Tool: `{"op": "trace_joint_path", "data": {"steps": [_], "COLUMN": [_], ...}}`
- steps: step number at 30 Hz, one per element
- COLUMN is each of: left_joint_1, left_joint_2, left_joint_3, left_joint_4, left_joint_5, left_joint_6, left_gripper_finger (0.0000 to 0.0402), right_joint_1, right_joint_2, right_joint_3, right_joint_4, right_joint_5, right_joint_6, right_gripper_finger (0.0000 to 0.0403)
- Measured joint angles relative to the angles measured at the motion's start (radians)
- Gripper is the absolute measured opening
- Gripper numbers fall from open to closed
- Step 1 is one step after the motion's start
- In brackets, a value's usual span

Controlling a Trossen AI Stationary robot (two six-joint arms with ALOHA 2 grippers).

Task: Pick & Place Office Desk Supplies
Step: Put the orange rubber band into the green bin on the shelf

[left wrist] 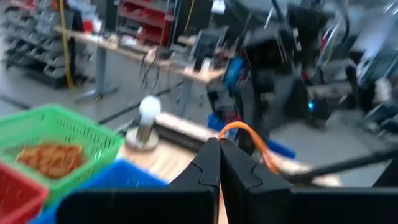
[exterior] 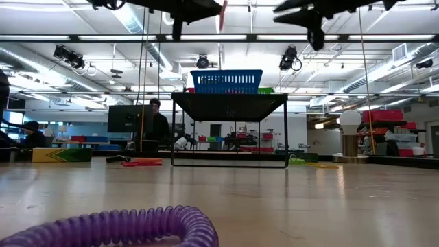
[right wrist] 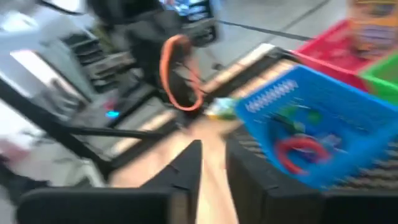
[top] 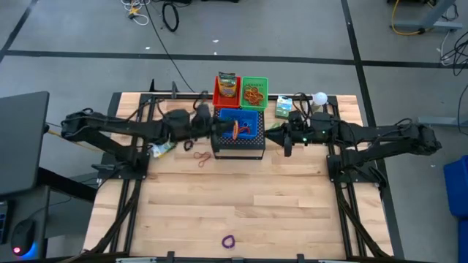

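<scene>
Worktop [top: 241,212]: light wood, both arms reaching toward middle rear.

Black perforated box [top: 238,146] serves as stand, lifting blue basket [top: 238,124] to drop height; red basket [top: 224,93] and green basket [top: 255,91] behind sort supplies by kind.

Left gripper [left wrist: 219,163]: fingers pressed together, pinching orange rubber band [left wrist: 249,140] above blue basket, likely for passing to right gripper.

Right gripper [right wrist: 212,163]: fingers slightly apart, empty, just beside blue basket.

High and low views show loose bands [top: 199,159] and purple loop [top: 229,241] on worktop; both wrist views show pinch.

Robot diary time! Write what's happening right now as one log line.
left gripper: shut on orange rubber band, above blue basket | right gripper: slightly open, empty, beside basket | purple loop: on table
</scene>
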Motion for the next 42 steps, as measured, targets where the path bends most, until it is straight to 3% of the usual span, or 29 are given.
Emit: {"op": "trace_joint_path", "data": {"steps": [4,11,16,21,28,36,42], "left_joint_1": [0.057,0.081,0.08,0.087,0.14,0.222,0.248], "left_joint_2": [0.022,0.025,0.025,0.012,-0.063,-0.146,-0.206], "left_joint_3": [0.0,0.0,0.0,0.0,0.002,0.001,0.0], "left_joint_4": [0.089,0.111,0.135,0.136,0.062,-0.135,-0.269], "left_joint_5": [0.083,0.109,0.141,0.166,0.308,0.329,0.269], "left_joint_6": [-0.015,-0.016,-0.015,-0.004,-0.035,-0.069,-0.01], "left_gripper_finger": [0.0002,0.0002,0.0002,0.0002,0.002,0.0107,0.0139], "right_joint_1": [-0.001,-0.025,-0.063,-0.069,-0.067,-0.096,-0.227], "right_joint_2": [0.095,0.306,0.42,0.47,0.47,0.47,0.47], "right_joint_3": [0.055,0.212,0.306,0.361,0.364,0.367,0.472], "right_joint_4": [0.112,0.145,0.145,0.144,0.169,0.173,-0.084], "right_joint_5": [-0.038,-0.004,-0.004,-0.017,0.025,0.041,0.054], "right_joint_6": [0.022,-0.034,-0.107,-0.131,-0.152,-0.117,-0.065], "right_gripper_finger": [0.0143,0.0241,0.0262,0.0201,0.0019,0.0006,0.0004]}}
